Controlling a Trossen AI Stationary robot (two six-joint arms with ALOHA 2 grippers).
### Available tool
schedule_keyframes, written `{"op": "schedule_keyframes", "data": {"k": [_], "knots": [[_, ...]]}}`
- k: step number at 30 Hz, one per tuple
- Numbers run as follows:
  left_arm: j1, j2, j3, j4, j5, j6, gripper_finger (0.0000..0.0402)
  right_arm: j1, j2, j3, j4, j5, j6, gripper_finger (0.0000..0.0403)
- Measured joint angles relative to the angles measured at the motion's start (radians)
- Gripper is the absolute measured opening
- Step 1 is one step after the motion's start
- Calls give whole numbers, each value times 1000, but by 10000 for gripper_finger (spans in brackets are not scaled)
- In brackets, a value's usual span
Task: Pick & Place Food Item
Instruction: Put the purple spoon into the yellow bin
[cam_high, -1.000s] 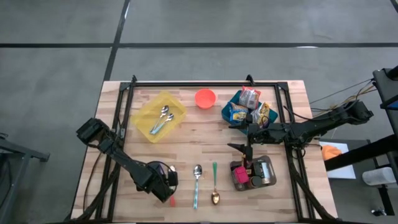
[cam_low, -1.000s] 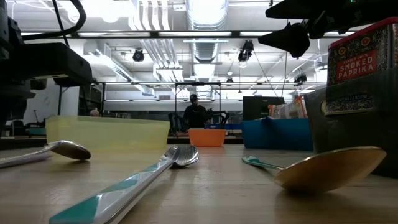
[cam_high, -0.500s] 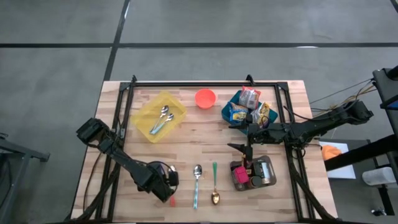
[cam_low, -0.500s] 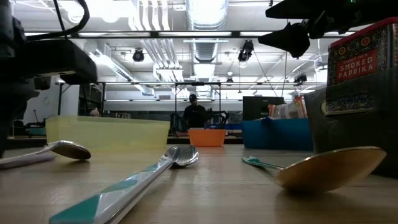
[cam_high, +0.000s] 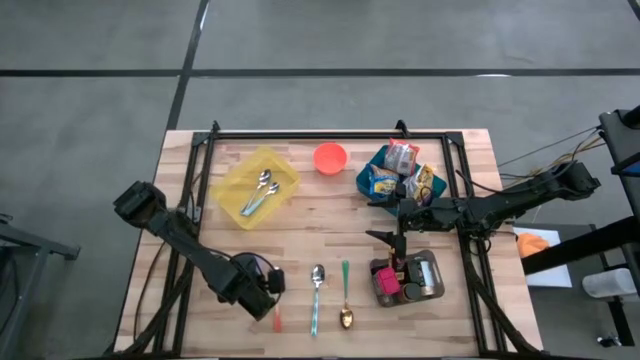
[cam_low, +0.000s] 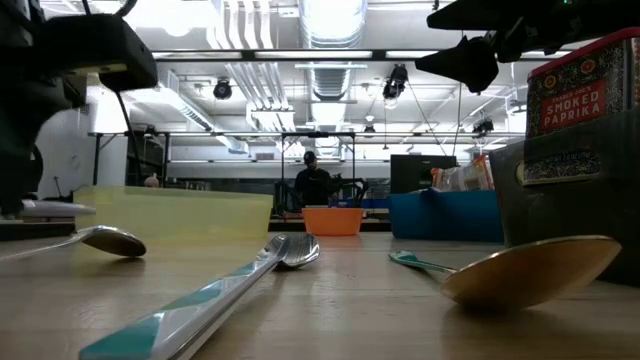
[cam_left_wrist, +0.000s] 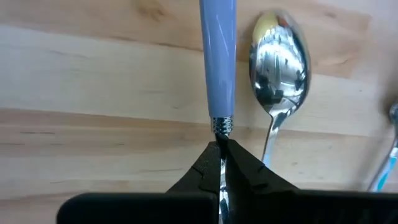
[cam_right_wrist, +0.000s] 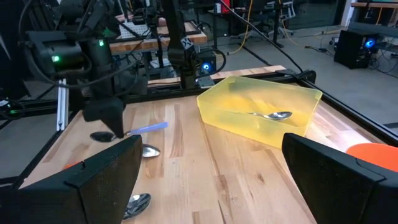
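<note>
**A:** Start at the bench's left. What is there?

**B:** The left gripper (cam_high: 262, 291) is near the front-left corner. Its fingers (cam_left_wrist: 211, 163) are pinched tight on the metal neck of a blue-handled spoon (cam_left_wrist: 218, 56). In the low view the handle sits level and clear of the wood.

**A:** Anything next to it?

**B:** A red-handled silver spoon (cam_left_wrist: 278, 62) lies on the boards just beside the held one. Toward the rear-left corner is a yellow bin (cam_high: 232, 191) with two spoons in it.

**A:** And the middle?

**B:** A teal-handled spoon (cam_high: 317, 293) and a gold spoon (cam_high: 345, 304) lie side by side near the front edge. An orange bowl (cam_high: 330, 157) stands by the rear edge.

**A:** Where is the food?

**B:** The snack packets (cam_high: 402, 156) sit in a blue bin (cam_high: 365, 183) toward the rear-right corner. No gripper touches them. Nearer the front edge, a metal tray (cam_high: 431, 271) holds spice tins; one reads smoked paprika (cam_low: 572, 100).

**A:** The other arm?

**B:** The right gripper (cam_high: 381, 221) hangs between the blue bin and the tray. Its fingers (cam_right_wrist: 84, 186) are spread wide, with nothing between them.
</note>
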Motion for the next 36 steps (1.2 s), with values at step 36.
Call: {"op": "schedule_keyframes", "data": {"k": [36], "knots": [[371, -386, 1, -339, -552, 975, 7, 0, 0, 0, 0, 0, 0, 381]]}}
